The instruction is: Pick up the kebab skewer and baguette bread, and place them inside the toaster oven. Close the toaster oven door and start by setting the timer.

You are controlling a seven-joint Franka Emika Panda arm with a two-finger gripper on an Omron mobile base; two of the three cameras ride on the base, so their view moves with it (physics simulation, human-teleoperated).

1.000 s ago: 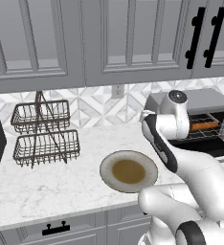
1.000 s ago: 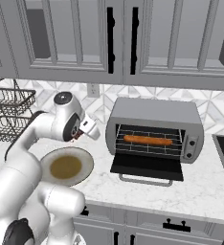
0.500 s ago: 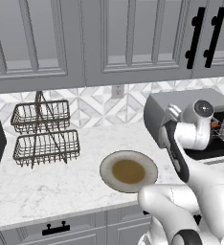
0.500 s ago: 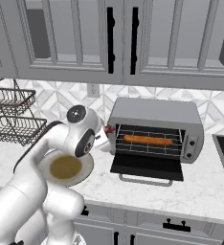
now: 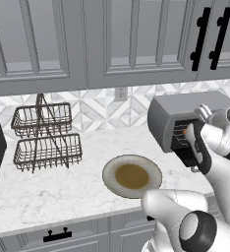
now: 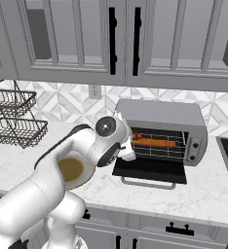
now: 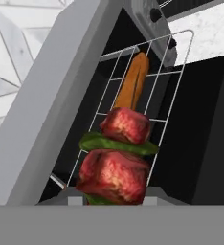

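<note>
**Skewer held at the toaster oven mouth, baguette already on the rack**

The gripper [image 6: 130, 144] is clamped on the kebab skewer [image 7: 116, 160], red meat chunks with a green piece between them, seen close up in the hand view. The fingertips themselves are hidden under the skewer. The skewer sits just in front of the toaster oven [image 6: 164, 115] opening, over the near edge of the wire rack [image 7: 169, 52]. From the right base view the hand is at the oven's left front corner, skewer tip just inside the cavity.

The toaster oven door [image 6: 152, 171] hangs open, flat out in front of the oven, silver bar handle [image 6: 147, 184] at its near edge. The baguette bread [image 6: 154, 143] lies on the rack inside the oven, lengthwise across the cavity, beyond the skewer and not touching it as far as can be told.

Left of the oven on the marble counter [image 5: 53, 187]: a round plate [image 5: 132, 175] with brown centre, near the oven. Farther left, well apart from the oven, a two-tier wire basket [image 5: 45, 137]. Grey cabinets [image 6: 86, 39] above the oven.
</note>
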